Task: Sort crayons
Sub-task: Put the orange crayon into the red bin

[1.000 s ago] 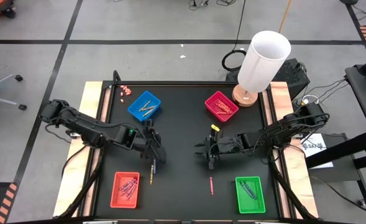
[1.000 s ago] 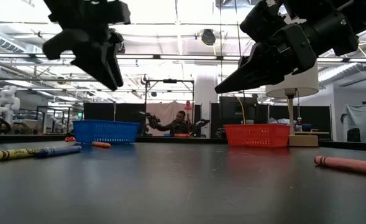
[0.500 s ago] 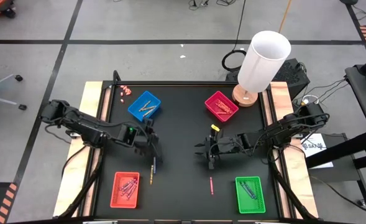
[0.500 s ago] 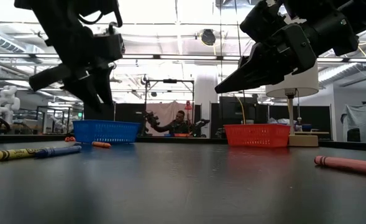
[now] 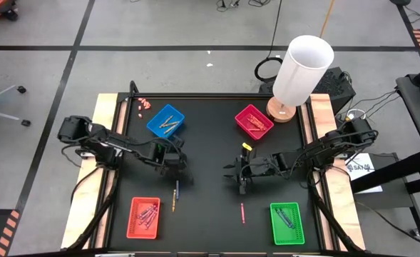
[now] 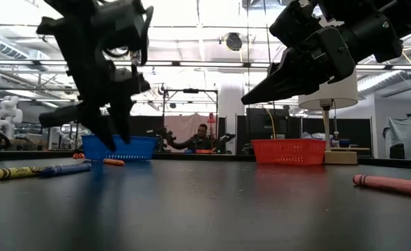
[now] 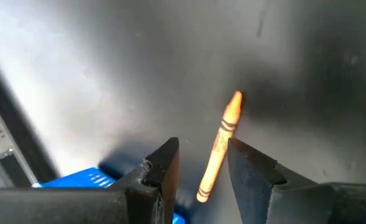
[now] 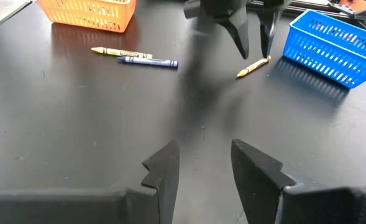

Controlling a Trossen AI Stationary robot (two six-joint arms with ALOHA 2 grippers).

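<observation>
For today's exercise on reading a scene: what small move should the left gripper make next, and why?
Probably lower the left gripper straight down and close on the orange crayon. Its fingers stand open with the crayon lying on the table between them, near the blue tray. The right gripper hangs open over bare table.

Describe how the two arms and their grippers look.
Both arms are dark, jointed, with black cables along the links. The left arm shows a small green light near its wrist. The left gripper and right gripper each have two black, flat, wedge-shaped fingers tapering to angular tips.
</observation>
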